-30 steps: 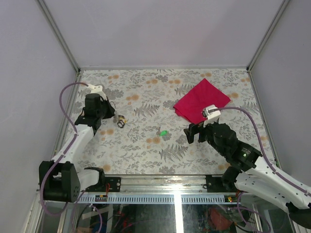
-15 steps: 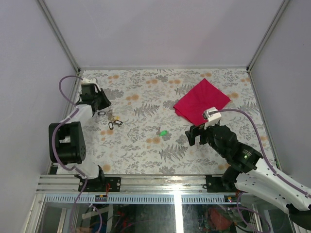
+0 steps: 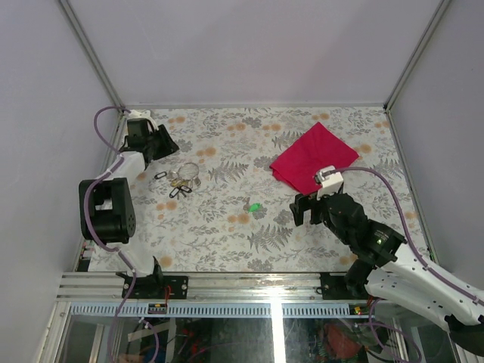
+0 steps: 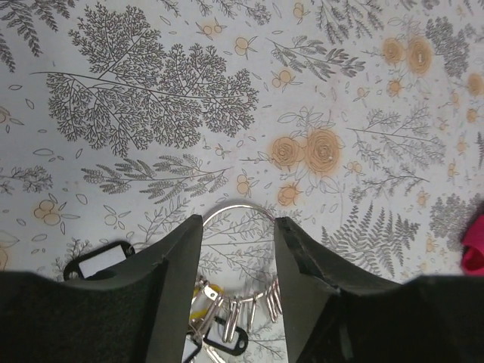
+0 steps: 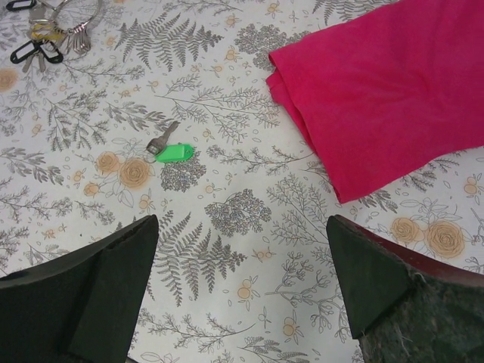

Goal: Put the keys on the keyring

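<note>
**Keyring and left claw, upper left of the overhead view**

The keyring (image 3: 188, 169) lay flat on the patterned table (image 3: 227, 234) in the upper left of the frame. It sat just below and to the right of the left gripper (image 3: 168, 144), not touching it. The keys (image 3: 175, 186) clustered at the ring's lower-left edge. In the wrist view the left fingers (image 4: 174, 257) stood partly apart and gripped nothing, with the ring's arc showing between them. A green-tagged key (image 3: 254, 206) lay mid-frame, well apart. The right gripper (image 3: 301, 209) gaped wide and empty near a red cloth (image 3: 314, 155).

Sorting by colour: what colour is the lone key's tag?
The tag is bright green, clearest in the right wrist view.
</note>
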Robot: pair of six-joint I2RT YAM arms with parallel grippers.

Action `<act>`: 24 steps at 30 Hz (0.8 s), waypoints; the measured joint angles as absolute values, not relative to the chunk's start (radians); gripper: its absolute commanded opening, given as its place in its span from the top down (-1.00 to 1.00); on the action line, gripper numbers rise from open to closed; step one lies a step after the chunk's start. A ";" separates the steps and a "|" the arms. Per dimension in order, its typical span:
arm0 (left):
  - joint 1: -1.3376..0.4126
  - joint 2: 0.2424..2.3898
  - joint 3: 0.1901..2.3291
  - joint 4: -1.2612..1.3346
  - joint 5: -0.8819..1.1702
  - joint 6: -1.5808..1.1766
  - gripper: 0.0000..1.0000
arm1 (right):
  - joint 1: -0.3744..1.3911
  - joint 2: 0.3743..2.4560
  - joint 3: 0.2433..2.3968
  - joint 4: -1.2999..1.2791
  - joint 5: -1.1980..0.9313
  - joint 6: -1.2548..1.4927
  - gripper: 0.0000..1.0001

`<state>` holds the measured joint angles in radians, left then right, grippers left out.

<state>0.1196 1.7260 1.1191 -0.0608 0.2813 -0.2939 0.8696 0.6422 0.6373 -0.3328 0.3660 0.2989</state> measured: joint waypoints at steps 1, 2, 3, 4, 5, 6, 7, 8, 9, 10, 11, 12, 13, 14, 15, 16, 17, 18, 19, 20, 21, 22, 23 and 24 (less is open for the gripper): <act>0.120 1.715 1.121 -0.073 0.280 -0.302 0.06 | 0.870 0.648 0.640 -0.333 0.375 0.304 -0.98; 0.120 1.702 1.124 -0.089 0.276 -0.313 0.03 | 0.870 0.657 0.645 -0.334 0.382 0.307 -0.98; 0.120 1.683 1.130 -0.117 0.270 -0.324 0.00 | 0.870 0.667 0.653 -0.339 0.385 0.311 -0.98; 0.120 1.663 1.136 -0.141 0.264 -0.335 -0.02 | 0.870 0.677 0.661 -0.342 0.385 0.314 -0.98; 0.120 1.641 1.141 -0.163 0.258 -0.345 -0.07 | 0.870 0.687 0.669 -0.347 0.385 0.315 -0.98; 0.120 1.614 1.144 -0.185 0.251 -0.355 -0.15 | 0.870 0.699 0.678 -0.352 0.385 0.315 -0.98; 0.120 1.587 1.144 -0.201 0.244 -0.368 -0.36 | 0.870 0.705 0.685 -0.356 0.385 0.315 -0.98; 0.120 1.554 1.139 -0.214 0.235 -0.385 -0.59 | 0.870 0.709 0.693 -0.356 0.384 0.315 -0.98; 0.120 1.520 1.129 -0.220 0.228 -0.400 -0.70 | 0.870 0.710 0.699 -0.356 0.384 0.314 -0.98; 0.120 1.480 1.114 -0.226 0.221 -0.423 -0.76 | 0.870 0.710 0.706 -0.355 0.384 0.312 -0.98; 0.120 1.441 1.100 -0.237 0.216 -0.442 -0.81 | 0.870 0.709 0.712 -0.355 0.383 0.307 -0.98; 0.120 1.405 1.086 -0.247 0.215 -0.458 -0.84 | 0.870 0.709 0.719 -0.355 0.383 0.302 -0.98; 0.120 1.376 1.075 -0.257 0.213 -0.463 -0.90 | 0.870 0.709 0.726 -0.356 0.384 0.295 -0.99; 0.120 1.348 1.064 -0.268 0.213 -0.469 -0.97 | 0.870 0.709 0.736 -0.364 0.385 0.289 -0.98; 0.120 1.328 1.053 -0.273 0.216 -0.471 -1.00 | 0.870 0.708 0.744 -0.371 0.390 0.285 -0.99; 0.120 1.304 1.037 -0.278 0.221 -0.471 -1.00 | 0.870 0.705 0.754 -0.377 0.402 0.279 -0.98; 0.120 1.276 1.010 -0.276 0.229 -0.470 -1.00 | 0.870 0.696 0.759 -0.378 0.414 0.271 -0.98; 0.116 1.244 0.978 -0.275 0.237 -0.466 -1.00 | 0.870 0.685 0.762 -0.379 0.429 0.264 -0.99; 0.107 1.216 0.950 -0.280 0.237 -0.458 -1.00 | 0.870 0.668 0.765 -0.382 0.445 0.250 -0.98; 0.083 1.181 0.918 -0.284 0.214 -0.443 -1.00 | 0.870 0.643 0.766 -0.385 0.465 0.234 -0.99; 0.038 1.146 0.891 -0.292 0.185 -0.418 -0.99 | 0.870 0.623 0.768 -0.388 0.479 0.223 -0.99; -0.028 1.113 0.872 -0.302 0.152 -0.388 -1.00 | 0.870 0.595 0.773 -0.393 0.498 0.205 -0.98; -0.113 1.080 0.859 -0.307 0.118 -0.356 -1.00 | 0.870 0.578 0.776 -0.395 0.512 0.192 -0.98; -0.210 1.044 0.849 -0.310 0.080 -0.324 -1.00 | 0.870 0.550 0.783 -0.398 0.531 0.176 -0.99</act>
